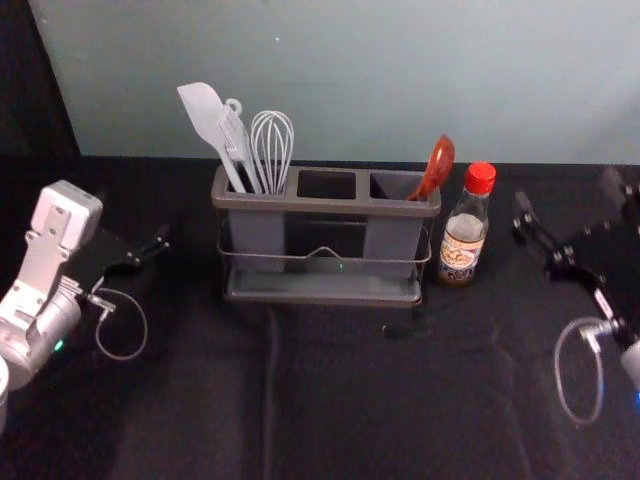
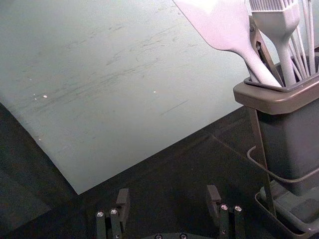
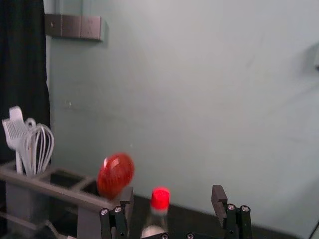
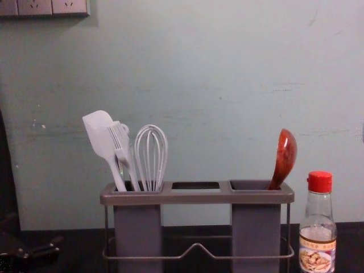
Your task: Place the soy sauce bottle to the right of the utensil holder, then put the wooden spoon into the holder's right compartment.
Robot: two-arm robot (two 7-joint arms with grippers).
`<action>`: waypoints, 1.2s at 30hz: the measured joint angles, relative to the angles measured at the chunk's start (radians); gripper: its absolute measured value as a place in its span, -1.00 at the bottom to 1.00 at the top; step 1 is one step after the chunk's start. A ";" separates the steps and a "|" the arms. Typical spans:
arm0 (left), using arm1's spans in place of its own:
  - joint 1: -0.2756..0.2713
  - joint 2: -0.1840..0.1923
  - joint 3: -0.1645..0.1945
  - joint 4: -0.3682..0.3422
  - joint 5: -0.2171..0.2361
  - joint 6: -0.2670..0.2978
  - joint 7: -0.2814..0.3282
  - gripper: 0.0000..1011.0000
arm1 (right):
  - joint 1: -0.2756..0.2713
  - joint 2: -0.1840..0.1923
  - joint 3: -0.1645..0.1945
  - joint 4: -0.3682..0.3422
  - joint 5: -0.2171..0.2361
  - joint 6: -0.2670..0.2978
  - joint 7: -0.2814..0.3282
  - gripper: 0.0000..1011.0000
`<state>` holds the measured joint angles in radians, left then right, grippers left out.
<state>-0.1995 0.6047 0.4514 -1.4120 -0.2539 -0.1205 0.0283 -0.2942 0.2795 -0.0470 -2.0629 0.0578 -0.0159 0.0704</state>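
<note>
Head view: the right hand [image 1: 566,192] is released, fingers apart, to the right of the bottle [image 1: 465,230], which stands just right of the holder [image 1: 325,204]. The spoon [image 1: 436,167] leans in its right compartment. The left hand [image 1: 152,247], also released, is left of the holder.

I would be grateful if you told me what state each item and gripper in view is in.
Soy sauce bottle: upright, red cap on, right of the holder.
Wooden spoon: in the right compartment, bowl up, leaning right.
Utensil holder: upright.
Spatula: left compartment, blade up, leaning left.
Brush: left compartment, bristles up.
Whisk: left compartment, wires up.
Left gripper: open, left of the holder.
Right gripper: open, right of the bottle.
</note>
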 joint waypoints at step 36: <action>0.000 0.000 0.000 0.000 0.000 0.000 0.000 0.99 | 0.062 -0.012 0.029 0.355 0.127 -0.126 0.163 0.99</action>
<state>-0.1995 0.6047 0.4514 -1.4120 -0.2539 -0.1205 0.0283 -0.2325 0.2671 -0.0176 -1.7077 0.1846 -0.1416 0.2334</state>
